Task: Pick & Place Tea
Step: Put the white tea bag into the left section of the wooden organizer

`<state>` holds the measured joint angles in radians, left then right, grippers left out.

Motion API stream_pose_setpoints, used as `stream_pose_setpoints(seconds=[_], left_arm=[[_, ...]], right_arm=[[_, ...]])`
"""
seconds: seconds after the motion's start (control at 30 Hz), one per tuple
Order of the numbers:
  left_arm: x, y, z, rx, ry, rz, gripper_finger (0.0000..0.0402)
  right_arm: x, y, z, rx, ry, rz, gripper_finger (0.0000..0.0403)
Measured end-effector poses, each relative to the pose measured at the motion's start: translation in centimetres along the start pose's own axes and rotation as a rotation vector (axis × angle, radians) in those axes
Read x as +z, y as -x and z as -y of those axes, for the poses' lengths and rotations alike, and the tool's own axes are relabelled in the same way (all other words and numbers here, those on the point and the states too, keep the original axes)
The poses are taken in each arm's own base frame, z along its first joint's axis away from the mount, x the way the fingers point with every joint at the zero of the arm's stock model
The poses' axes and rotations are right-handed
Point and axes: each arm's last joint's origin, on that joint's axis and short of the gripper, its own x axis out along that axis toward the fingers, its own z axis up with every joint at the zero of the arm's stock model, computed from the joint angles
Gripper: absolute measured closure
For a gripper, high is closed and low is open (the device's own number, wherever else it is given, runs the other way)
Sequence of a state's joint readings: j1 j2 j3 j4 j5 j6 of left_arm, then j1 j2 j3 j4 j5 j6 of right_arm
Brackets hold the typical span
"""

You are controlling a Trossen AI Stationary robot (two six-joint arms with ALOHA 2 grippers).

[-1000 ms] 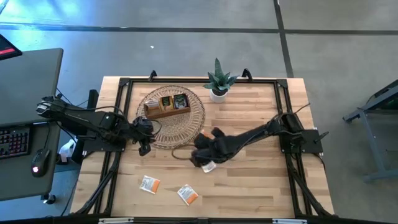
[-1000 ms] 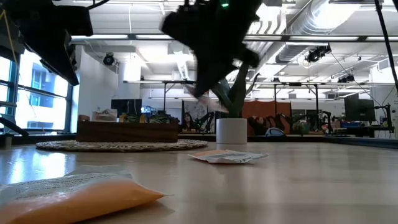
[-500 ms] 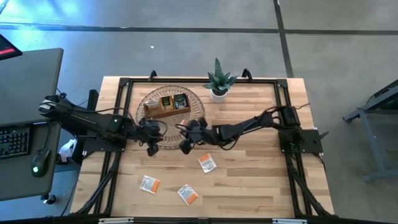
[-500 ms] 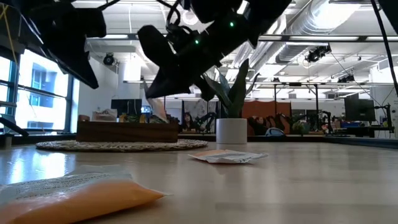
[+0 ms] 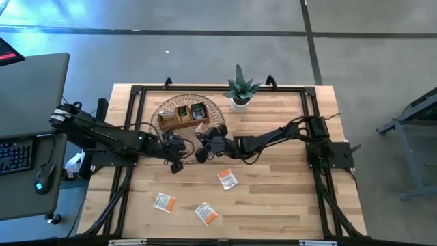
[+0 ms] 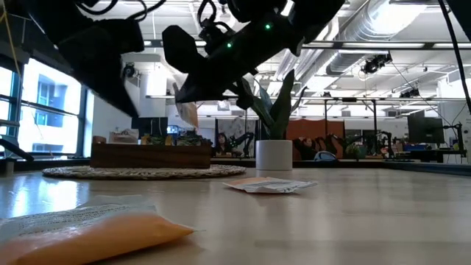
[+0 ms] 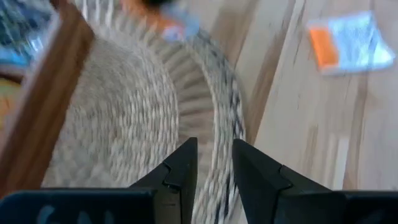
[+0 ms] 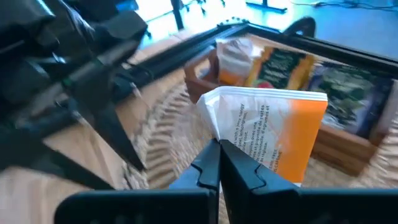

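Observation:
My right gripper (image 5: 203, 139) reaches from the table's right over the round woven mat (image 5: 213, 121), shut on an orange-and-white tea sachet (image 8: 267, 134). The sachet also shows pale in the low view (image 6: 188, 114). Just beyond it the brown wooden tray (image 5: 181, 117) stands on the mat with sachets upright in its compartments. My left gripper (image 7: 214, 167) hovers open over the mat's near rim, nothing between its fingers. Three more tea sachets lie flat on the table: one (image 5: 227, 180) near the middle and two (image 5: 164, 202) (image 5: 206, 214) close to the near edge. My right gripper pinches the sachet's lower edge (image 8: 231, 142) between its two fingers (image 8: 205, 168), near a corner. The fingers come from the table's right, slanting a little down. The sachet stands up past the fingertips, lifted clear above the mat.
A small potted green plant (image 5: 239, 92) stands at the far edge, right of the mat. Black frame rails (image 5: 134, 102) run along the table's edges. The two arms' grippers are close together over the mat's near side. Bare wood lies at the near right.
My right gripper has gone from low over the table's middle toward the far left, up to the tray, tipping from steeply down to nearly level with the sachet in its fingers. My left gripper has moved toward the table's right and a little down, along the mat's near rim.

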<state>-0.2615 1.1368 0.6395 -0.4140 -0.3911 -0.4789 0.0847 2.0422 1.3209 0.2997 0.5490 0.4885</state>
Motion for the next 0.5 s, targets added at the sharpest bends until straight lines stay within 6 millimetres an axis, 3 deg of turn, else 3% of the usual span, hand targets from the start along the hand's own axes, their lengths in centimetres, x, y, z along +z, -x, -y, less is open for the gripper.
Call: stream_pose_setpoints(seconds=[0.1, 0.27, 0.5], left_arm=[[0.5, 0.0, 0.1, 0.039, 0.025, 0.071, 0.0302], [1.3, 0.2, 0.0, 0.106, 0.207, 0.2, 0.0302], [1.7, 0.2, 0.1, 0.117, 0.233, 0.244, 0.0302]], right_arm=[[0.6, -0.3, 0.1, 0.045, -0.035, 0.022, 0.0398], [1.5, -0.5, 0.2, 0.109, -0.081, 0.07, 0.04], [1.7, -0.5, 0.1, 0.127, -0.118, 0.084, 0.0397]])
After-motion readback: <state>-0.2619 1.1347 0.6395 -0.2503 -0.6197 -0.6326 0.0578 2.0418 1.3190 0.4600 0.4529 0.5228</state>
